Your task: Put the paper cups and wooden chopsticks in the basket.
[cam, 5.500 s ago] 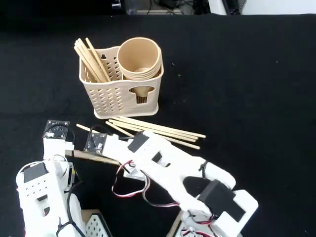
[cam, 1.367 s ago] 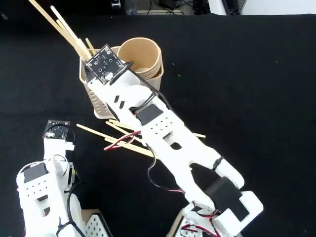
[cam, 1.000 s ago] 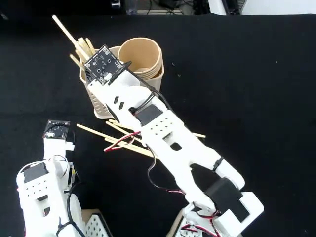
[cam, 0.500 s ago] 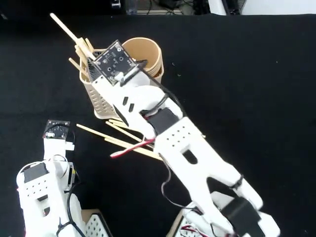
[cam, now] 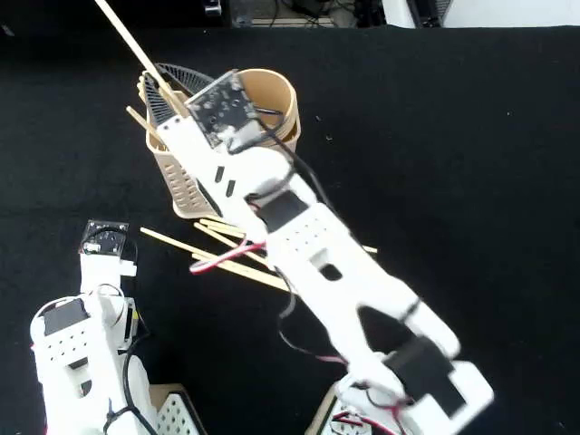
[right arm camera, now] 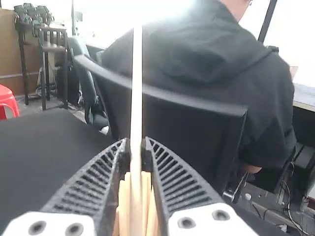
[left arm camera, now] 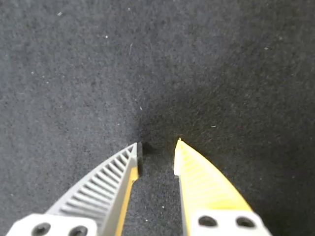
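Right pincer [right arm camera: 135, 143] has shifted, chopstick [right arm camera: 137, 73] clamped between its jaws

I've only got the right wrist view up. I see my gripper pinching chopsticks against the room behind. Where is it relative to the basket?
Observer: The right gripper is directly above the basket, with its long chopstick slanting up and away toward the table's far left.
Operator: Are any chopsticks lying loose on the table?
Observer: Yes, several loose chopsticks lie on the black cloth on the arms' side of the basket, partly under the right arm.
Operator: What about the other arm?
Observer: The left gripper is open with nothing between its fingers, pointing down at the black cloth.
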